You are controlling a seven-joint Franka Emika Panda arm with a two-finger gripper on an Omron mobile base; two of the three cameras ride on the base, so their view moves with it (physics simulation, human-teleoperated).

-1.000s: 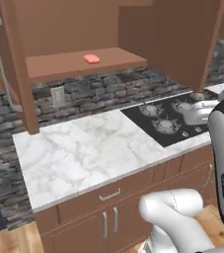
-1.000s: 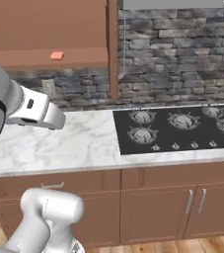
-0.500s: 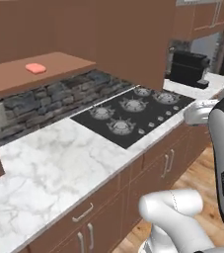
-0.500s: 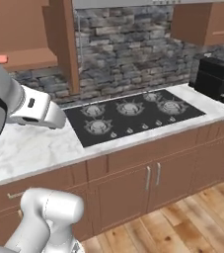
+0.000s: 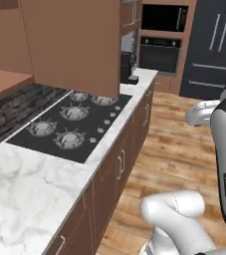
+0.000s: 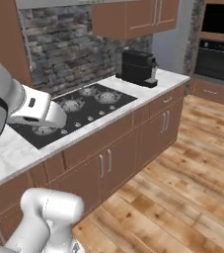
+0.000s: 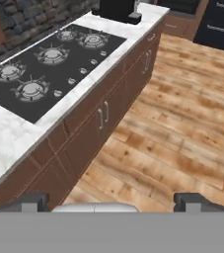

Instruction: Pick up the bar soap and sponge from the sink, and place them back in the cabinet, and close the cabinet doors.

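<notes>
Item: end effector [image 7: 108, 201], fingers spread wide, carrying nothing. Setting: black cooktop [image 5: 67, 124] set in the marble tabletop [image 5: 20, 189]; coffee machine [image 6: 139, 67] beyond the cooktop. Soap, sponge and sink unlocated. Advice: finish turning the base toward the sink before reaching.

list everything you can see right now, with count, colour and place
stove top: 1, black, set into the counter, several burners
counter: 1, white marble, along the wall
coffee machine: 1, black, on the counter past the stove top
stone wall: 1, grey, behind the stove top
low cabinets: a row, brown, silver handles, under the counter
wall cabinets: brown, above the counter
oven: 1, black, built in at the far end
fridge: 1, dark, beside the oven
floor: wood planks
gripper: 1, dark tips, jaws open, nothing held, over the floor
</notes>
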